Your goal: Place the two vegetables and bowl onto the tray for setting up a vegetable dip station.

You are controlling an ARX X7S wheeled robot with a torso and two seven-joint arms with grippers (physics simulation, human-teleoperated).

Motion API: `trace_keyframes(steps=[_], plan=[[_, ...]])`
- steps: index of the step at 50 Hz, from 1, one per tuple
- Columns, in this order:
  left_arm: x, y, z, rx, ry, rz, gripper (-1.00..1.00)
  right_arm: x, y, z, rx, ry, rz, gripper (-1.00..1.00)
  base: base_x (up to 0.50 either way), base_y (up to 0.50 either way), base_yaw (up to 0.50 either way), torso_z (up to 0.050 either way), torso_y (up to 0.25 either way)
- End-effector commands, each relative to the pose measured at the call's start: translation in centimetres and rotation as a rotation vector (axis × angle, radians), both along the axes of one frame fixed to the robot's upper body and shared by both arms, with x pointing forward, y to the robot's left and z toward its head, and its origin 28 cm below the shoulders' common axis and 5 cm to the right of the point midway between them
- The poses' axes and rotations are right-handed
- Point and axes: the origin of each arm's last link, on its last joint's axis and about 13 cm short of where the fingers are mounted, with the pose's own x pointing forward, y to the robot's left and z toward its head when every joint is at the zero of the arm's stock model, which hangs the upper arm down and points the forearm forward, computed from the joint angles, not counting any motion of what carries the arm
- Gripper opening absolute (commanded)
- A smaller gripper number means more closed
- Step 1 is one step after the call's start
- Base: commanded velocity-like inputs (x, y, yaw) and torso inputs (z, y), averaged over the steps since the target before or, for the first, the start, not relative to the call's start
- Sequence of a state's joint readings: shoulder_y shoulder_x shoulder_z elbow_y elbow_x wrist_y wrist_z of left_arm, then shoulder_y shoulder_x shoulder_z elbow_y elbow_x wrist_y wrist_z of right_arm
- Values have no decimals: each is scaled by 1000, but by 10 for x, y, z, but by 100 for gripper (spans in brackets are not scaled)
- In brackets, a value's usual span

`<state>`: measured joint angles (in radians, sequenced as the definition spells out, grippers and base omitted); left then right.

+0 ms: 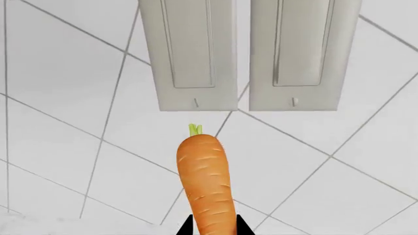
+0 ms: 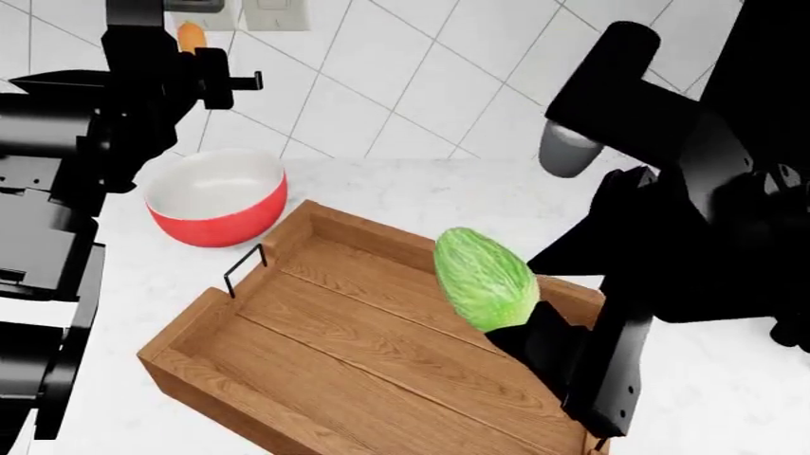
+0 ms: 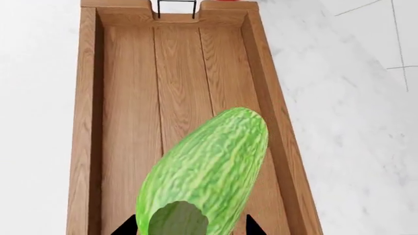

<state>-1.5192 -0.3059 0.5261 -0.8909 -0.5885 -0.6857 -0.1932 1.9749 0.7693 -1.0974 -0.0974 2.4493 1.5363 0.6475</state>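
My left gripper [image 1: 214, 230] is shut on the orange carrot [image 1: 205, 183], held high in front of the tiled wall; in the head view the carrot [image 2: 190, 36] shows at the top left above the arm. My right gripper [image 3: 191, 229] is shut on the light-green striped vegetable [image 3: 209, 169], which hangs over the wooden tray [image 3: 130, 98]. From the head camera that green vegetable [image 2: 484, 277] sits above the tray's far right end [image 2: 367, 237]. The red bowl [image 2: 218, 197], white inside, stands on the counter just beyond the tray's left end.
Two wall switches [image 1: 199, 54] are right ahead of the carrot on the white tiled wall. A black wire handle [image 2: 245, 270] sticks up at the tray's end near the bowl. White marble counter [image 2: 506, 190] surrounds the tray.
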Motion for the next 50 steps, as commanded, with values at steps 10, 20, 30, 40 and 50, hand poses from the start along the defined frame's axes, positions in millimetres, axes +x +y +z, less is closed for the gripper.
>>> trace_keyframes(steps=[10, 20, 30, 40, 50], plan=[[2, 0, -2, -10, -5, 5, -100, 5, 1, -6, -61, 84, 8, -100, 0, 0, 0, 0, 1], [3, -1, -5, -19, -4, -1, -100, 2, 0, -3, -99, 117, -28, -100, 0, 0, 0, 1, 0], [6, -2, -9, -25, 0, -4, -100, 9, 0, -6, -133, 174, -18, -100, 0, 0, 0, 0, 1], [7, 0, -14, -33, 6, 3, -100, 25, 4, -12, -162, 232, 7, -100, 0, 0, 0, 0, 0], [8, 3, -18, -38, 10, 10, -100, 32, 6, -16, -177, 254, 10, -100, 0, 0, 0, 0, 1]])
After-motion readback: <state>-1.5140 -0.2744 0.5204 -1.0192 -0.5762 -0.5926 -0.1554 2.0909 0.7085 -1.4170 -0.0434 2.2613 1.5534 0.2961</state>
